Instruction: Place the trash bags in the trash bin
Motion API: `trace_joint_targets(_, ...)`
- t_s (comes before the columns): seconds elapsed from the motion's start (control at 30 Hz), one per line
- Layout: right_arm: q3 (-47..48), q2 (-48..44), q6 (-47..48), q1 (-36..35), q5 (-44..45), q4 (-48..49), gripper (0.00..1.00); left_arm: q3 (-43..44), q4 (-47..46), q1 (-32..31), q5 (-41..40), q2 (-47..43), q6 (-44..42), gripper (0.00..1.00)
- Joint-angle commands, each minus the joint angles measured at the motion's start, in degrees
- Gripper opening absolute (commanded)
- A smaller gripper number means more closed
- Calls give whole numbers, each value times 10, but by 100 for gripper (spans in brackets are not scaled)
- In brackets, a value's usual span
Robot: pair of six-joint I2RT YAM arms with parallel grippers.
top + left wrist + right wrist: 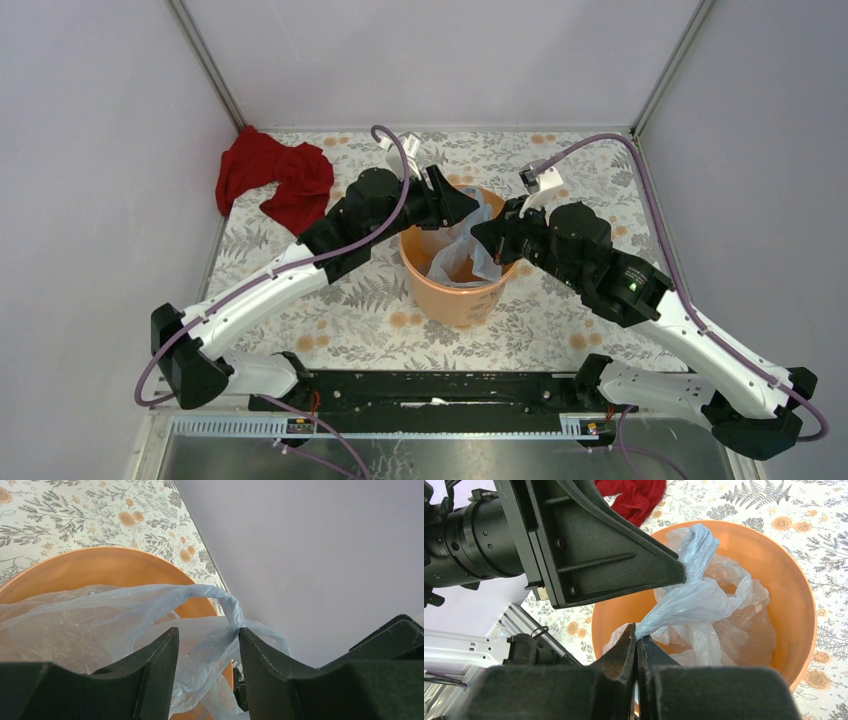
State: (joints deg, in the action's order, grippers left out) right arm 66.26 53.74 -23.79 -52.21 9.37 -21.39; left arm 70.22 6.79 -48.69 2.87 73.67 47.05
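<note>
The pale blue trash bag (pixel 704 597) lies mostly inside the orange bucket (pixel 450 302) at the middle of the bench (pixel 560 325), with one twisted strand rising above the rim.

The risk, as I judge it, is that strand. It threads between the parted fingers of the left tool (pixel 207 636) and touches one, so a careless retreat could snag it and drag film out, or tip the bucket. The right tool (pixel 636 630) is pinched tight on a fold of the bag, and rising before letting go would lift it too.

Both arms reach over the bucket from opposite sides, tools nearly meeting.
</note>
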Motion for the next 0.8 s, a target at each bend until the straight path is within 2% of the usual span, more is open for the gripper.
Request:
trace_joint_targets(0.0,14,-11,1,-3,-1,19,0,14,-33,1,8,-5,1,52)
trace_joint_targets(0.13,18,-9,3,-4,1,19,0,24,-22,1,18,3,-7,50)
trace_joint_targets(0.23,23,-7,5,-4,4,14,0,25,-24,1,32,7,-14,61)
trace_joint_targets(0.37,27,-9,7,-4,6,13,0,25,-20,0,29,15,-21,62)
trace_joint_targets(0.43,30,-8,8,-4,7,12,0,37,-17,0,37,26,-21,54)
trace_joint_targets(0.53,37,-8,13,-3,20,-2,0,51,2,1,23,26,-34,22)
trace_joint_targets(0.63,45,-19,29,-3,57,-37,0,72,58,11,-4,0,-64,3)
trace_joint_targets(0.67,48,-25,35,-3,75,-50,0,81,93,19,-5,-13,-74,0)
trace_joint_targets(0.77,59,-46,53,-4,127,-91,0,86,155,50,1,-56,-89,0)
